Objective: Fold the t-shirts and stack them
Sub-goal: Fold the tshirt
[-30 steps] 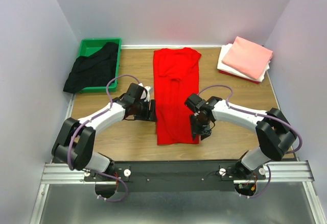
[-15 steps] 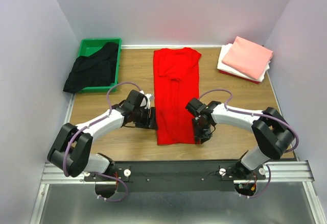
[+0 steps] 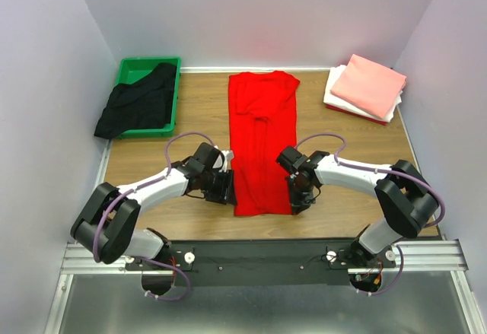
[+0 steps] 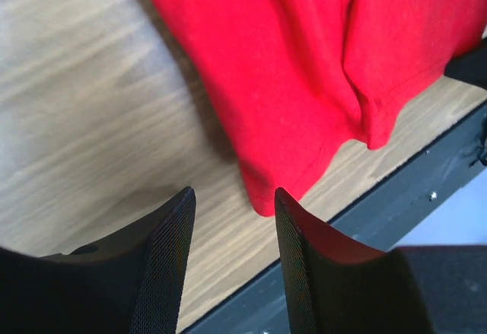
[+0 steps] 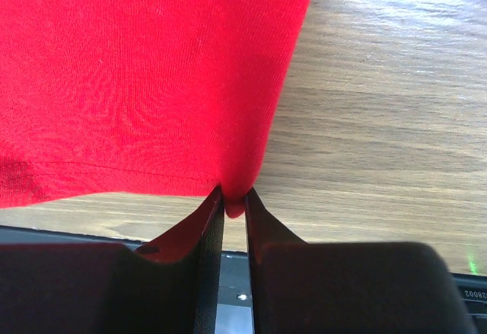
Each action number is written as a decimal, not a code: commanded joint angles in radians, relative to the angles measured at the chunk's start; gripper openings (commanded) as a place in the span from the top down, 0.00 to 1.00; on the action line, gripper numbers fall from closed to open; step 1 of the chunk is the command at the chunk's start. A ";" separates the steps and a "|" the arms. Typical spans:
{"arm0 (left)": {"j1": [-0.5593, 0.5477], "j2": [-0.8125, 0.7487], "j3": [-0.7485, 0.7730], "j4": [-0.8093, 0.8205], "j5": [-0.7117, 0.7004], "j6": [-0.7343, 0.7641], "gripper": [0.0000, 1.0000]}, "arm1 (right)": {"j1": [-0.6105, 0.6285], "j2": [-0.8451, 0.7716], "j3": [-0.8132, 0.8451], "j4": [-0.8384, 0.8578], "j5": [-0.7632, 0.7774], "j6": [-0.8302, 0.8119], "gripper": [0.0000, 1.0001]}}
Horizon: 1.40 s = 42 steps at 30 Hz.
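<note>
Since a second ago the left gripper [image 3: 223,187] has slid in toward the near left corner of the red t-shirt [image 3: 262,136], and the right gripper [image 3: 297,199] has narrowed its jaws on the near right corner.

At the near hem, the right wrist view shows the right gripper [image 5: 234,194] pinched onto the very tip of the red cloth [image 5: 137,68], which pulls up into a small peak between the fingers. In the left wrist view, the left gripper [image 4: 232,194] stands with its jaws apart, holding nothing, and the shirt's corner [image 4: 289,60] lies just ahead of the gap.

The shirt lies flat on the wooden table [image 3: 198,113] as a long narrow strip, sides folded inward, its collar end farthest away. A lengthwise crease runs down its middle.

At the far left a black t-shirt [image 3: 137,106] spills crumpled over the edge of a green tray [image 3: 150,61]. At the far right a salmon-pink t-shirt [image 3: 369,83] lies folded on a white t-shirt [image 3: 335,95].
</note>
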 commanded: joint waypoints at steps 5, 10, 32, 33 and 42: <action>-0.064 0.062 -0.004 0.051 0.067 -0.044 0.46 | -0.003 0.016 -0.024 0.024 0.000 0.003 0.78; -0.093 0.101 -0.012 0.060 0.066 -0.050 0.55 | -0.003 0.011 -0.024 0.025 0.000 0.006 0.78; -0.121 -0.050 0.039 -0.110 -0.045 -0.160 1.00 | -0.005 -0.065 -0.010 -0.021 -0.055 0.040 1.00; -0.119 -0.056 0.046 -0.119 -0.049 -0.166 1.00 | -0.003 -0.073 -0.002 -0.028 -0.058 0.042 0.99; -0.115 -0.077 0.151 -0.175 -0.115 -0.166 1.00 | -0.003 -0.136 0.145 -0.102 0.034 0.083 1.00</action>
